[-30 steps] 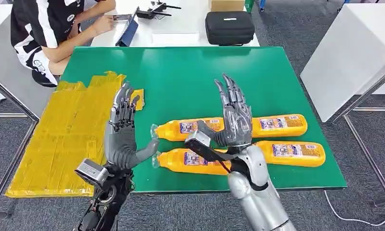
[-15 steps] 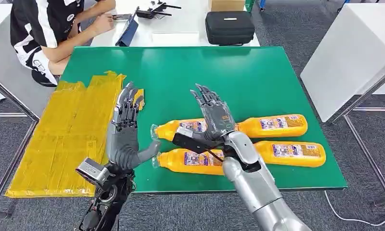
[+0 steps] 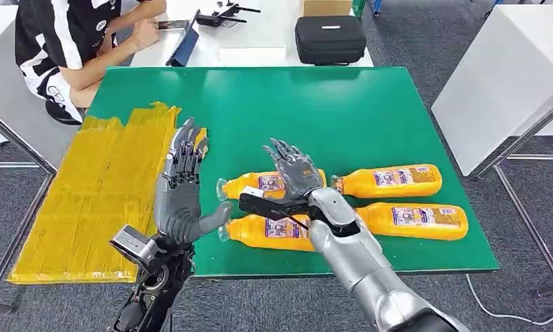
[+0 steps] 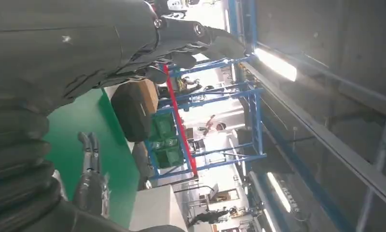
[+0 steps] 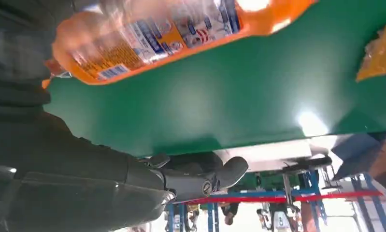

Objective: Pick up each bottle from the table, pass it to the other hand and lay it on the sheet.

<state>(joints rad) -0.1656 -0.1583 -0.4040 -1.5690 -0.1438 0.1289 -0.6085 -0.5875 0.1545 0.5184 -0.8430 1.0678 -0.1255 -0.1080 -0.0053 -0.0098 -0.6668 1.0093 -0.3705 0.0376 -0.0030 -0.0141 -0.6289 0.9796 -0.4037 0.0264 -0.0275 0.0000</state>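
A green bench (image 3: 370, 104) stands in a grey-carpeted workroom; a white table beyond it carries a black case (image 3: 329, 39), and a person (image 3: 66, 41) sits at the far left. The yellow sheet (image 3: 93, 180) covers the bench's left end. Four orange bottles lie on their sides near the front edge, in two rows, caps pointing left.

Your right hand (image 3: 293, 173), fingers spread and holding nothing, hovers palm-down over the far-left bottle (image 3: 256, 184). Whether it touches the bottle cannot be told from the head view. The right wrist view shows that bottle (image 5: 181, 34) close against the palm side, blurred.

Your left hand (image 3: 183, 187) stands upright with its fingers together and thumb out, empty, between the sheet and the bottle caps, apparently waiting for the pass.

Risks from here, as a judgement:
- The near-left bottle (image 3: 270, 232) lies just beside the target and partly under your right forearm. Closing wide could catch both bottles or nudge the near one toward the bench edge.
- The bottles are round and smooth. A grip off-centre, toward the cap, could let the body tip or roll away.
- The far-right bottle (image 3: 391, 180) lies in line just beyond the target's base, and the near-right bottle (image 3: 419, 220) beside that. A sideways push could knock them.
- The left hand stands close to the caps. A hurried lift could strike it.
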